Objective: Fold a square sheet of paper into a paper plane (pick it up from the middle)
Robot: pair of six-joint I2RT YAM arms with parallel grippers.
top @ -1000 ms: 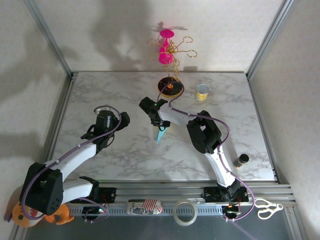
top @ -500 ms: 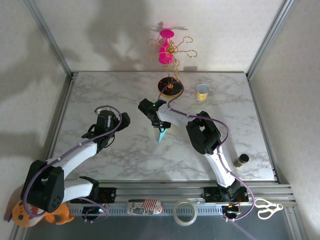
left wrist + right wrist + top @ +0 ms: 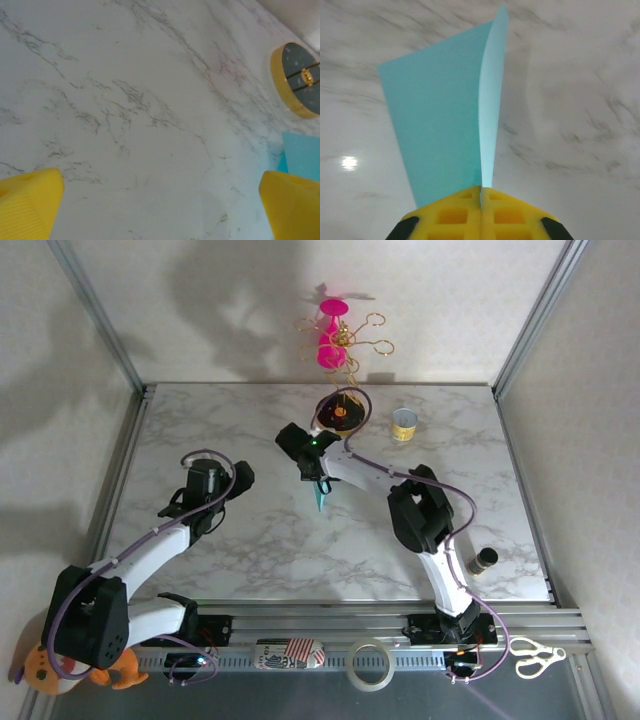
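From above, my right end effector (image 3: 319, 483) reaches over the middle of the tabletop (image 3: 250, 540), a little toward the far edge. It is clenched on the paper plane (image 3: 321, 499), which shows as a slim teal sliver pointing at the near edge. I cannot tell from here whether its tip touches the marble. My left end effector (image 3: 242, 478) sits toward the left edge with its jaws spread wide and grasps nothing. The round black-and-yellow stand base (image 3: 340, 412) is by the far edge, with a small gold tin (image 3: 403, 424) to its right. My left wrist camera looks between my two yellow fingers (image 3: 27, 205), set far apart over bare marble (image 3: 125, 100). It catches the gold-rimmed stand base (image 3: 299, 80) at its right side and, below that, a flat teal corner of the paper plane (image 3: 302, 157). My right wrist camera adds the close detail: the right end effector (image 3: 481, 202) has its yellow pads pressed together with no gap. The paper plane (image 3: 440, 115) rises from between them, one broad teal panel on the left and a paler, narrow fold standing along the centre crease up to a point.
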